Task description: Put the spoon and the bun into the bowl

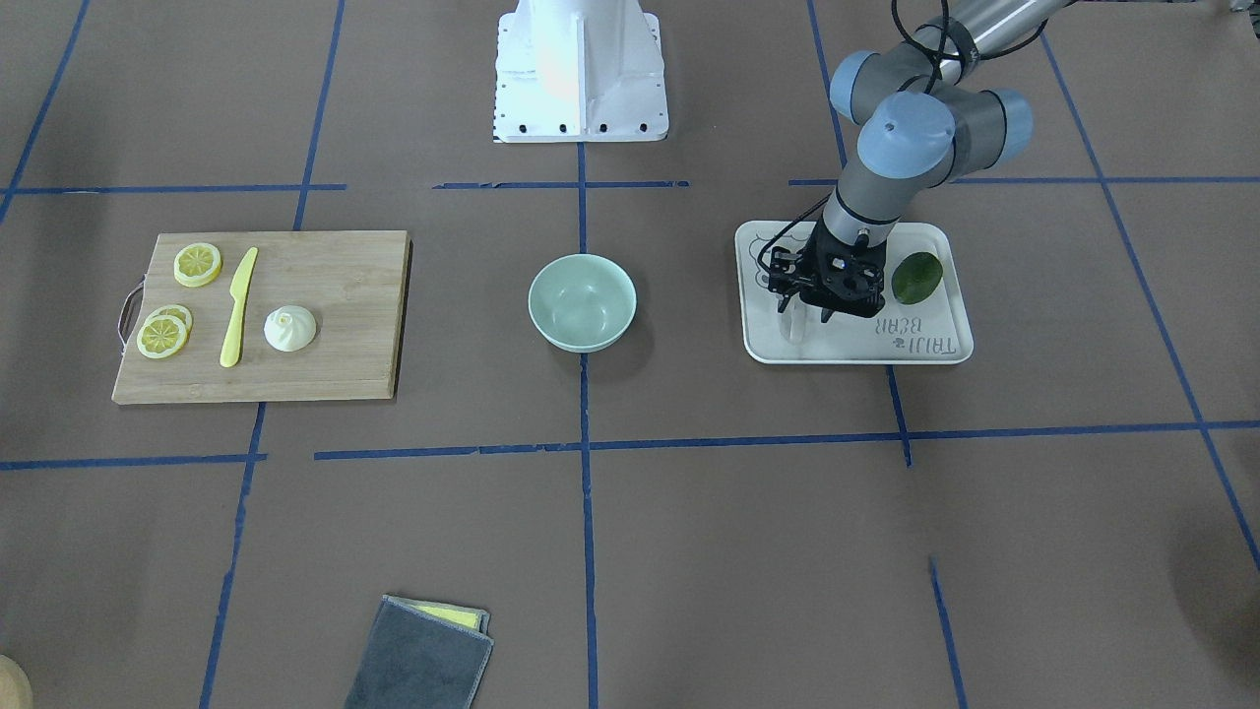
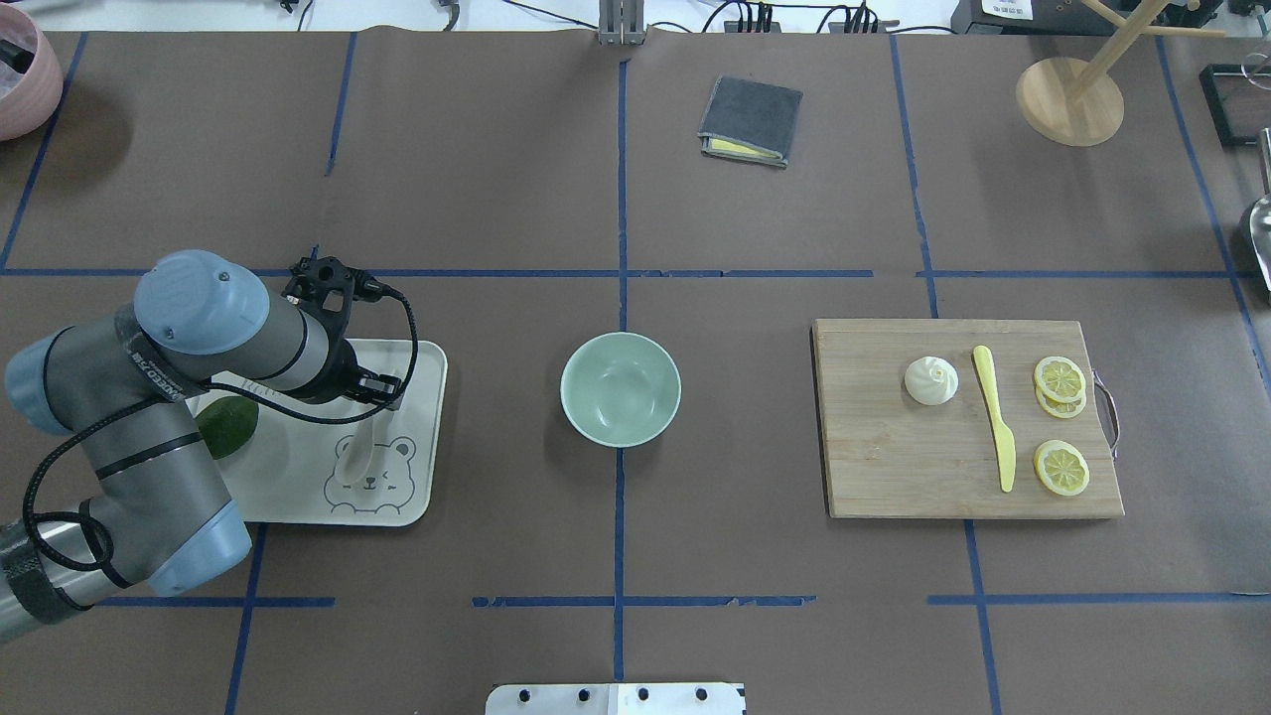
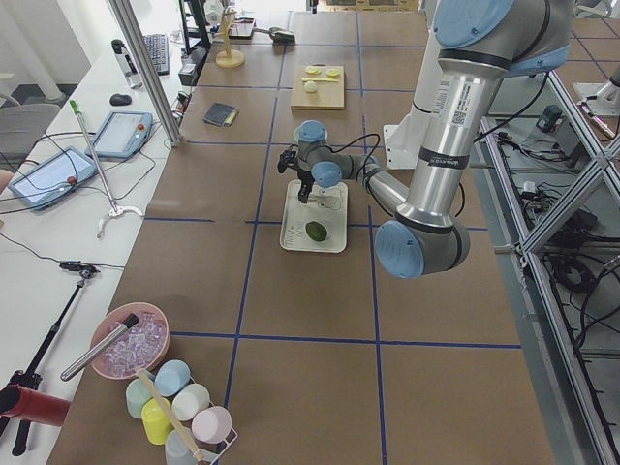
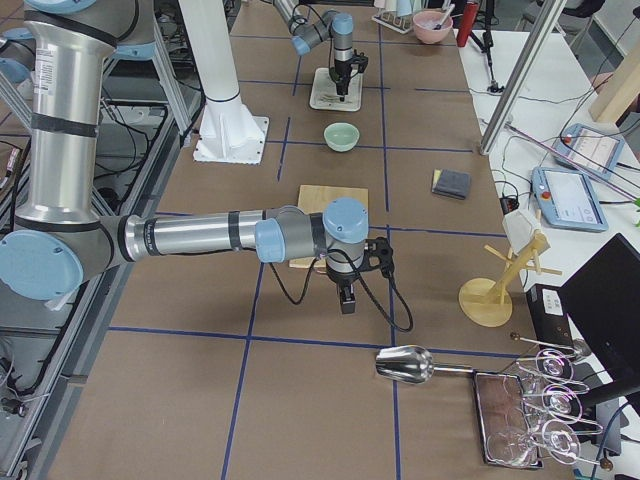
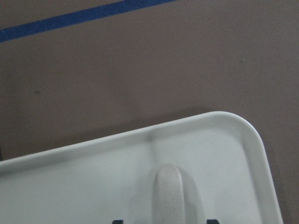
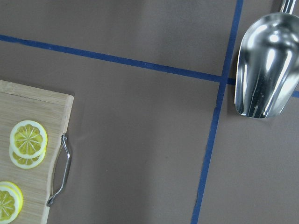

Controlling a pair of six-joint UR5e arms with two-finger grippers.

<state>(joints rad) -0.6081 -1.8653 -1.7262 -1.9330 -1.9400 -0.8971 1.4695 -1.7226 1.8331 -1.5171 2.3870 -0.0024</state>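
Note:
The off-white spoon [image 2: 353,455] lies on the bear tray [image 2: 298,487], its handle pointing to the tray's far edge. My left gripper [image 1: 805,317] is low over the handle [image 5: 169,191]. Its fingers stand on either side of the handle with gaps, so it is open. The mint-green bowl [image 1: 582,302] is empty in the table's middle and also shows in the overhead view [image 2: 621,387]. The white bun [image 1: 290,328] sits on the wooden cutting board [image 1: 325,295]. My right gripper [image 4: 347,298] hangs beyond the board's handle end; I cannot tell whether it is open or shut.
A dark green fruit [image 1: 916,278] lies on the tray beside the left gripper. A yellow knife [image 1: 237,305] and lemon slices [image 1: 197,264] share the board. A folded grey cloth [image 2: 750,121], a wooden stand [image 2: 1070,99] and a metal scoop [image 6: 266,65] lie at the table's far and right sides.

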